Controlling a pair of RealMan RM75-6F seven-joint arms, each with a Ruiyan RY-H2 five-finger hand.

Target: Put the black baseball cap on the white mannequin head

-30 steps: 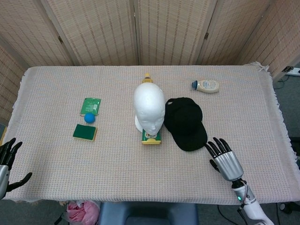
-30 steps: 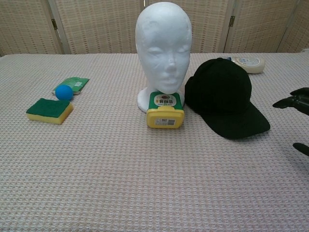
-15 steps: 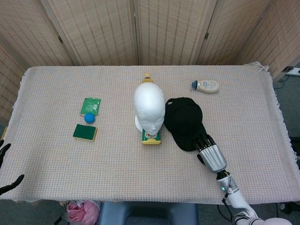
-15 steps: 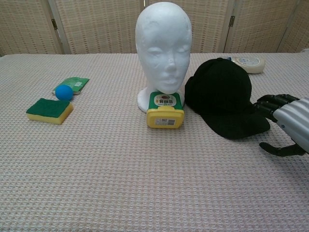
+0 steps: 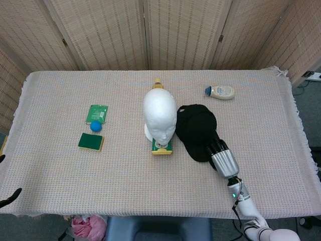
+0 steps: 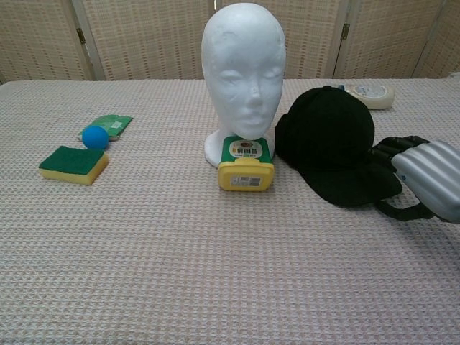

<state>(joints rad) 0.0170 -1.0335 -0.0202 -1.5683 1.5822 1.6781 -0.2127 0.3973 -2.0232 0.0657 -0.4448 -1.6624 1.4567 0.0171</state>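
My right hand (image 6: 425, 178) rests at the black cap (image 6: 332, 144) brim, fingers over the edge, thumb low; a real grip I cannot tell. Left of it, the mannequin head (image 6: 243, 72) stands behind a yellow container (image 6: 246, 165).

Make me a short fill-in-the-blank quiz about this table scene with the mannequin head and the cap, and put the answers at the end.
1. The black baseball cap lies on the table beside the ____ mannequin head.
2. The robot's ____ hand is at the cap's brim.
3. The small ball near the sponge is ____.
4. The sponge's top side is ____.

Answers: white; right; blue; green
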